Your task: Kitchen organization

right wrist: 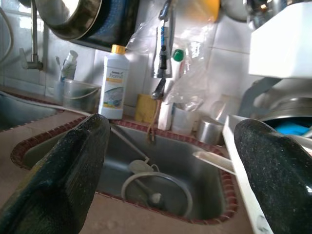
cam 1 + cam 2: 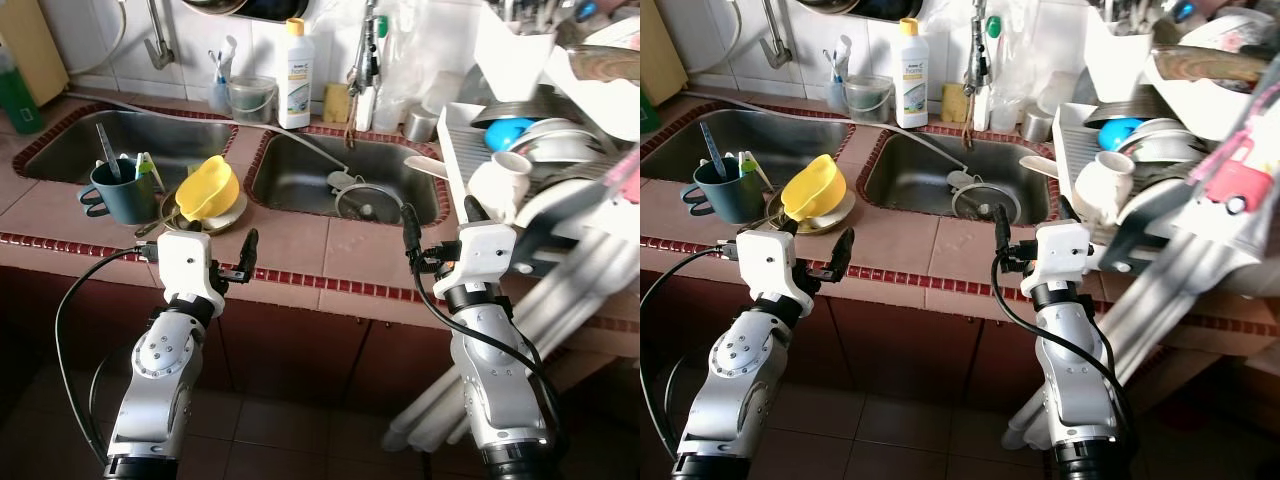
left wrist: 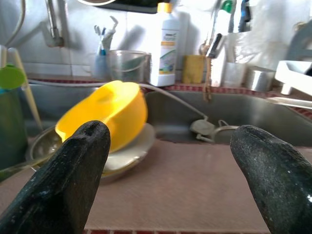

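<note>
Bowl ahead of the left jaws, both arms empty

Your left gripper (image 2: 215,262) hovers over the front edge of the tiled surface (image 2: 330,255) with its jaws spread wide and nothing between them. Straight ahead of those jaws, slightly to their left, the yellow bowl (image 3: 105,114) leans tilted on a shallow plate (image 3: 127,155), which rests on the strip of surface between the two sinks. The left arm is clearly the nearer one to it. The bowl's open mouth faces up and away from the jaws, so you will probably want to close on its raised rim.

Just left of the bowl stands a dark green mug (image 2: 123,190) holding a toothbrush and a few utensils.

Your right gripper (image 2: 1033,232) also stands wide and empty, pointed at the right sink (image 1: 165,170), where a round strainer lies at the bottom. To the right of those jaws the dish rack (image 2: 545,150) is crammed with plates, a blue bowl and a white cup (image 2: 505,175). A detergent bottle (image 2: 294,75) stands behind the sinks.
</note>
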Robot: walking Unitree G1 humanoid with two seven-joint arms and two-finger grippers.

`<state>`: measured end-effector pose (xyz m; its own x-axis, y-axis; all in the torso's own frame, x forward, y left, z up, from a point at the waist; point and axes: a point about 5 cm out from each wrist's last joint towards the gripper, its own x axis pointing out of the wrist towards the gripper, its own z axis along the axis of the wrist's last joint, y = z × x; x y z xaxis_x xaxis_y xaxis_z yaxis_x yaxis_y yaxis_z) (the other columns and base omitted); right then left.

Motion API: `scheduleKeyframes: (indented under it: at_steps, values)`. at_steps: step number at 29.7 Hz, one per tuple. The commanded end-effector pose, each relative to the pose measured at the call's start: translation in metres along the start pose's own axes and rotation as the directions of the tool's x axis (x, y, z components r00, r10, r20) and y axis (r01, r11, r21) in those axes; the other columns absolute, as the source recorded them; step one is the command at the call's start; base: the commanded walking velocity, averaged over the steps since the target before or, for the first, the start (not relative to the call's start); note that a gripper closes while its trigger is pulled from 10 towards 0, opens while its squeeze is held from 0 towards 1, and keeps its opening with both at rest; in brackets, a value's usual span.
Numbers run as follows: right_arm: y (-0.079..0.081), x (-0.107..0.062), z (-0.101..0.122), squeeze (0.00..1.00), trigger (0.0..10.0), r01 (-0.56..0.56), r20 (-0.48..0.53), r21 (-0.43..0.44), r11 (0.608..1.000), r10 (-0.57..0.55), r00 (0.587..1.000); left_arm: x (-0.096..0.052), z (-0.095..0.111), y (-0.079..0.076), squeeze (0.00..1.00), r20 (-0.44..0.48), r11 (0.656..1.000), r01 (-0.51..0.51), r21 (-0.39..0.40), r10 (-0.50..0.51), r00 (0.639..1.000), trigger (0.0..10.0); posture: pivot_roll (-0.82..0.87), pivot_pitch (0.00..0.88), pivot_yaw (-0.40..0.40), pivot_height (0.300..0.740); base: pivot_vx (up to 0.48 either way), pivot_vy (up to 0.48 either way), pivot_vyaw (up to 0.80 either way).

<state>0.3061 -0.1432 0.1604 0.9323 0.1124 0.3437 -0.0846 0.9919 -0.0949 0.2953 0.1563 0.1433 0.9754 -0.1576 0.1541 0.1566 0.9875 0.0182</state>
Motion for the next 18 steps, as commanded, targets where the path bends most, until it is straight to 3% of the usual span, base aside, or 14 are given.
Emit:
scheduleKeyframes:
  at_steps: [1,12,18]
  values:
    - [-0.0012,0.0018,0.0043,0.00,10.0,-0.003,0.012,-0.009,1.000,0.003,1.000,0.0018,0.0038,-0.0028,0.00,0.010,1.000,0.014,-0.002,-0.014,1.000,10.0,-0.12,0.000,-0.053,0.740,0.330,0.000,0.00]
    - [-0.0019,0.0023,0.0048,0.00,10.0,-0.010,0.011,-0.019,1.000,0.011,1.000,0.0018,0.0048,-0.0043,0.00,0.014,1.000,0.012,-0.006,-0.012,1.000,10.0,-0.12,0.000,-0.059,0.740,0.335,0.000,0.00]
    - [-0.0010,0.0028,0.0048,0.00,10.0,-0.018,0.010,-0.025,1.000,0.018,1.000,0.0009,0.0057,-0.0066,0.00,0.030,1.000,0.021,-0.013,-0.020,0.999,10.0,-0.12,0.000,-0.061,0.740,0.000,0.000,0.00]
